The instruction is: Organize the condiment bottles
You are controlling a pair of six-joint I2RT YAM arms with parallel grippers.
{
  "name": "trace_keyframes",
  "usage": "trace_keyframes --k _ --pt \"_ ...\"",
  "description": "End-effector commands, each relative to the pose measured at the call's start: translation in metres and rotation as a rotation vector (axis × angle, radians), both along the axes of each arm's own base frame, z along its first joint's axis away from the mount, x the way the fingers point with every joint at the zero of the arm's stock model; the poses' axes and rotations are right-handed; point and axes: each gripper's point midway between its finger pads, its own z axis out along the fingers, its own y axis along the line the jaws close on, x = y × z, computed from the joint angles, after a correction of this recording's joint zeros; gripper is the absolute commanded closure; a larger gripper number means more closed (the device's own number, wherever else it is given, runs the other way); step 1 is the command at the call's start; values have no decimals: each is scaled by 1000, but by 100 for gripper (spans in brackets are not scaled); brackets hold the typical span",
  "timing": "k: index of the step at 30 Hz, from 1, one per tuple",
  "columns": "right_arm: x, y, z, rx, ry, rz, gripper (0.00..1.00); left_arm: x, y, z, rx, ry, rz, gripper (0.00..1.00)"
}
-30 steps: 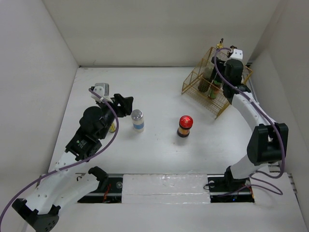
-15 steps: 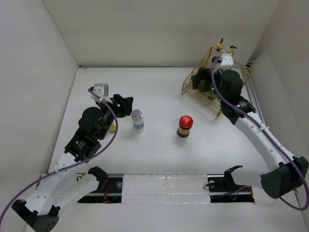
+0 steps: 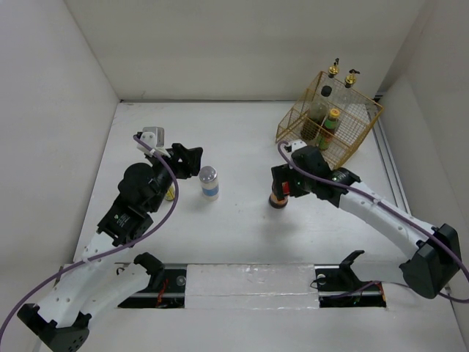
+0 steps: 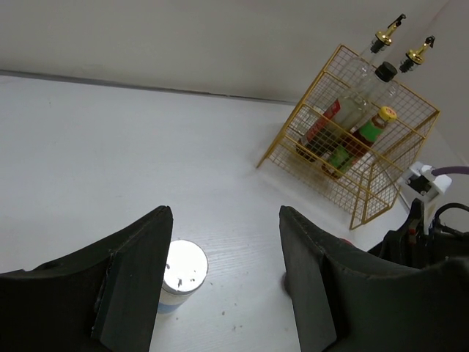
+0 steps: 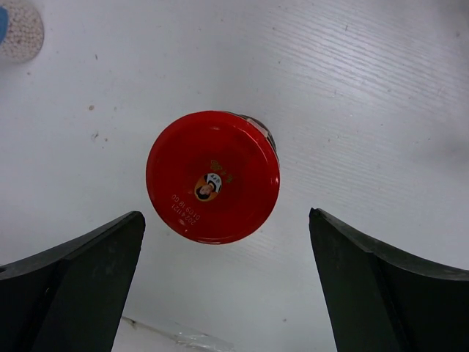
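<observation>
A squat red-lidded jar stands mid-table; the right wrist view looks straight down on its lid. My right gripper hangs open right above it, with a finger on each side and not touching. A blue-labelled silver-lidded jar stands left of centre. My left gripper is open and empty just left of it, and the jar shows by the left finger. Two gold-capped clear bottles, a dark black-capped bottle and a green yellow-capped bottle stand in the basket.
The gold wire basket stands at the far right corner, close to the right wall, and also shows in the left wrist view. A small yellowish item is partly hidden under my left arm. White walls enclose the table on three sides.
My right arm has swung from the basket down and left, and now hangs over the red-lidded jar. The left arm and the blue-labelled jar have not moved.
</observation>
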Motion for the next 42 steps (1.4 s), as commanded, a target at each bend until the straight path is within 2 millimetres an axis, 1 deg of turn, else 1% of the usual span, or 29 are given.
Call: trace_keyframes --k 1,5,8,9,11,12,13,14,15,16,18,21,22,24,25,26,27,28,29,30,31,32,34,35,36,38,39,40,42 --pt "-3 6 4 11 2 -2 1 -2 -1 19 -47 -54 -14 44" --pt "4 11 -4 1 6 6 1 -2 -1 19 -47 -54 -14 44" --pt "15 24 2 33 -35 15 1 -2 -1 19 -47 -54 -14 44" --pt "15 24 -6 19 -17 15 1 -2 -1 19 -47 -54 -14 44" --pt "23 28 -4 12 -44 4 1 -2 -1 19 -47 -54 -14 44" --pt "27 29 -5 11 -53 -3 3 -2 -1 19 -47 -54 -14 44" --pt "29 36 -4 22 -67 7 8 -2 -1 19 -47 -54 -14 44" --pt "31 37 -2 30 -76 7 16 -2 -1 19 -47 -54 -14 44" --pt "33 39 2 37 -85 7 32 -2 -1 19 -47 -54 -14 44" --pt "34 38 -2 24 -79 1 39 -2 -1 19 -47 -54 -14 44" --pt "40 35 7 12 -102 -23 51 -2 -1 19 -47 -54 -14 44" --pt "49 31 64 77 -242 -57 53 -2 -1 19 -47 -54 -14 44" --pt "53 30 87 104 -299 -65 55 0 -2 17 -42 -46 -14 44" --pt "68 19 129 166 -420 -108 56 -1 -4 17 -42 -46 -23 44" --pt "79 6 138 179 -445 -149 56 -1 -4 17 -42 -46 -23 44" --pt "88 1 154 199 -480 -175 58 -1 -4 17 -42 -46 -23 44" --pt "97 -2 164 211 -509 -179 58 -1 -4 17 -42 -46 -23 44" --pt "107 -11 172 218 -527 -207 58 -1 -4 17 -42 -46 -23 44" --pt "115 -14 186 225 -560 -218 58 -1 -4 17 -42 -46 -23 44" --pt "123 -16 187 214 -571 -224 58 -1 -4 17 -42 -46 -23 44" --pt "131 -19 195 226 -597 -238 58 -1 -4 17 -42 -46 -23 44" --pt "140 -30 200 211 -618 -272 59 -1 -4 17 -42 -46 -23 44" --pt "155 -37 214 218 -663 -299 59 -1 -4 17 -42 -46 -23 44" --pt "162 -48 217 215 -677 -327 59 -1 -4 17 -42 -46 -23 44" --pt "167 -50 226 221 -697 -322 59 -1 -4 17 -42 -46 -23 44" --pt "178 -56 225 203 -701 -337 59 -1 -4 17 -42 -46 -23 44" --pt "185 -62 227 202 -711 -354 59 0 -2 17 -42 -46 -14 44" --pt "188 -62 233 199 -723 -350 59 0 -2 17 -42 -46 -14 44" --pt "201 -68 224 176 -709 -358 59 0 -2 17 -42 -46 -14 44"
